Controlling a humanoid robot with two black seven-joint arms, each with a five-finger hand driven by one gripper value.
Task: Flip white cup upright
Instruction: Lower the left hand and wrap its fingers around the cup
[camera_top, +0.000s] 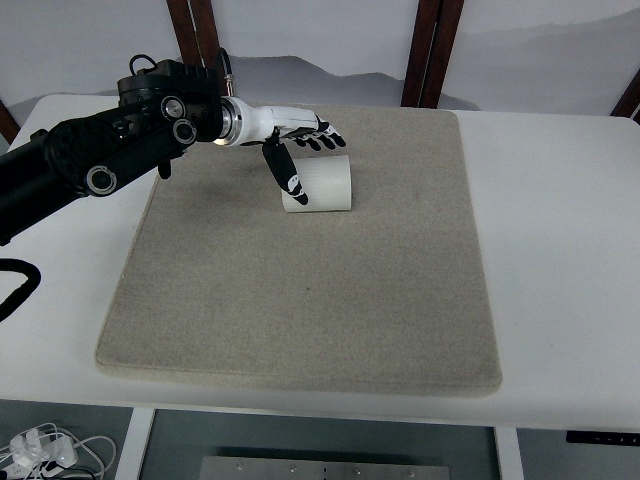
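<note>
The white surface (560, 250) fills most of the view, and a large beige mat (300, 300) lies on it. The left arm (90, 160), black and thick, comes in from the left edge and reaches toward the right over the far part of the mat. At its end is a white wrist and then the left hand (300, 145). The hand is stretched out over the cup (320, 185), with the fingers (320, 138) lying along the cup's far side and the thumb (285, 172) pointing down in front of its left end. The hand is almost fully open over the cup. The cup lies on its side on the far middle part of the mat.
</note>
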